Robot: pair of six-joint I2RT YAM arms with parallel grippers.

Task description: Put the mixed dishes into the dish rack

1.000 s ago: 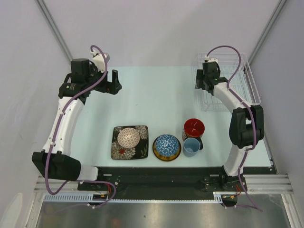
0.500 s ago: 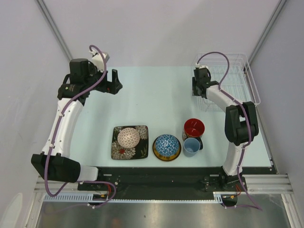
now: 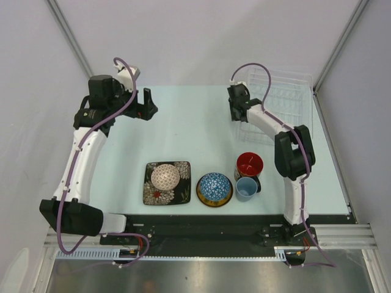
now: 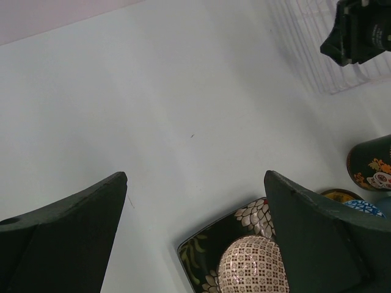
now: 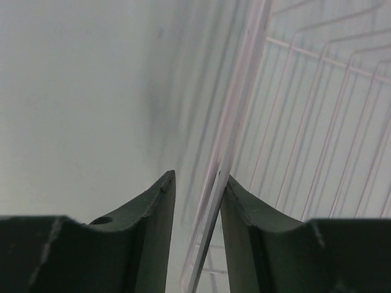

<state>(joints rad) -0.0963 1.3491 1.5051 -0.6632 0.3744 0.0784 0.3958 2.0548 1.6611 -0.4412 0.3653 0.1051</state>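
Note:
The clear dish rack (image 3: 284, 101) stands at the back right. My right gripper (image 3: 237, 113) is part open around its left wall; in the right wrist view the rim (image 5: 244, 91) runs between the fingers (image 5: 198, 180). My left gripper (image 3: 146, 105) is open and empty at the back left, above the table (image 4: 195, 183). At the front lie a black square floral plate (image 3: 183, 190) with a small pinkish-white patterned bowl (image 3: 165, 177) on it, a blue mosaic bowl (image 3: 214, 187) on a yellow dark-rimmed plate (image 3: 201, 196), a red-inside cup (image 3: 249, 164) and a light blue cup (image 3: 245, 188).
The pale table (image 3: 195, 128) is closed in by white walls at the back and both sides. The dishes sit in a row near the front edge, close to the arm bases. The left wrist view shows the rack (image 4: 305, 43) and the right gripper (image 4: 360, 30) far off.
My right gripper has moved left along the back of the table, and the dish rack has slid left with it. The left arm has not moved.

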